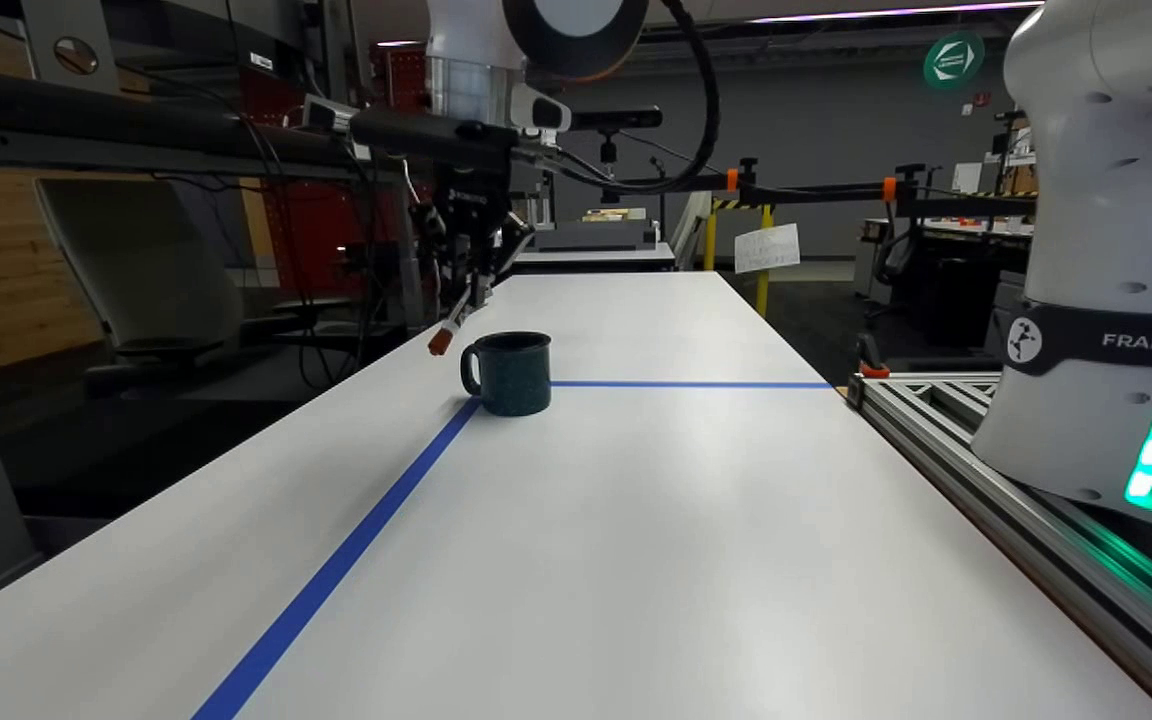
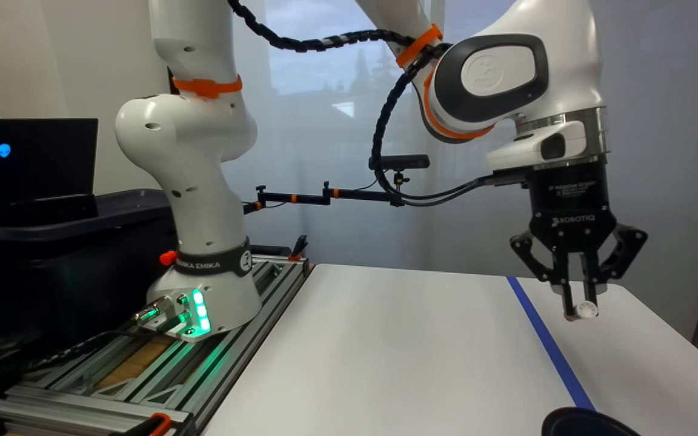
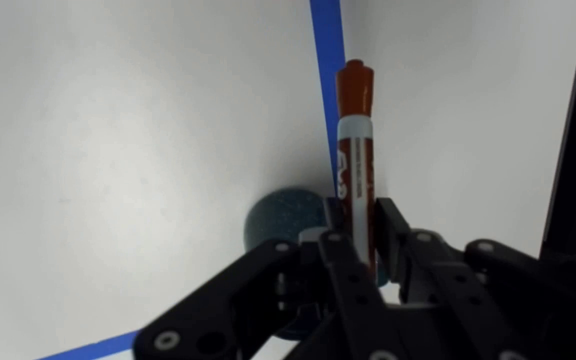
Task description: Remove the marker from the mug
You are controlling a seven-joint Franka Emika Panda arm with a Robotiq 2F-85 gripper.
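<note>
Nearest the wrist camera, the black tool (image 3: 360, 212) fills much of that view's lower part, its jaws drawn in until only the width of one barrel parts them. Between them they clamp the marker (image 3: 357, 155), whose orange-brown cap points to twelve o'clock there and to about seven o'clock in an exterior view. The marker is held above the tabletop (image 1: 696, 540) and outside the mug (image 1: 518, 376), with a gap showing between the two.

Dark teal and upright, the mug stands at about five o'clock from the tool, handle toward nine; blue tape (image 1: 691, 384) leads from it toward three o'clock, another strip toward seven. In an exterior view the bottom edge cuts the mug off, at six o'clock from the tool.

The arm (image 2: 567, 66) rises from its base (image 2: 228, 312), which sits at nine o'clock from the tool, and passes out of the top of the frame. Its forearm slopes back down, a black cable (image 2: 384, 115) looping beside it, and the wrist hangs near vertical, aiming the tool at six o'clock in both exterior views.
</note>
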